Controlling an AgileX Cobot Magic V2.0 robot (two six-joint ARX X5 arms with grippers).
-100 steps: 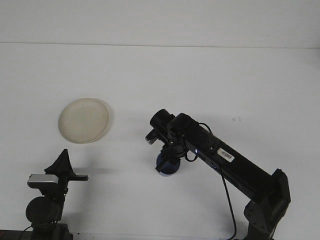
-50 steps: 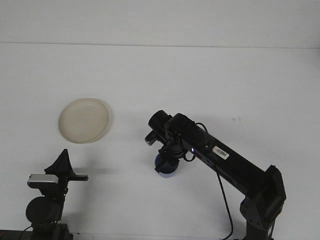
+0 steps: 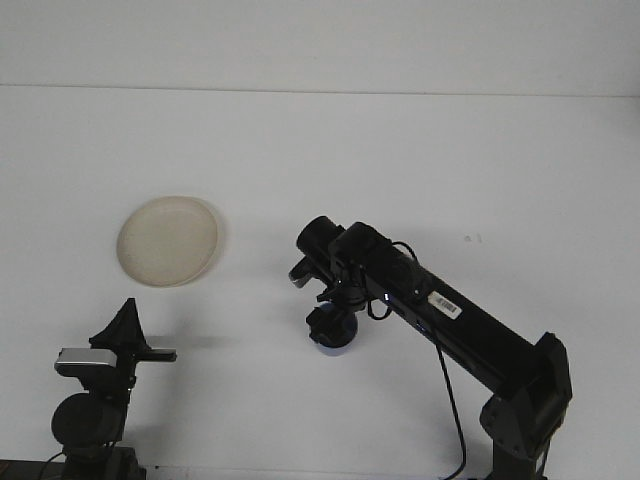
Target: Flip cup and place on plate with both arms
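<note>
Cup (image 3: 333,338) sits low of centre, directly under the right gripper (image 3: 332,318), which reaches down onto it; whether its claw grips cannot be told. Plate (image 3: 167,240) lies up-left, nearer the left gripper (image 3: 128,322), parked lower left, its claw empty

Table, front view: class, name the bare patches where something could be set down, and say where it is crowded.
The table lies bare across its whole far side and far right, beyond the right arm. A second bare patch runs between the plate and the right gripper. It is crowded around the blue cup beneath that gripper, and at the near left edge by the left gripper.
</note>
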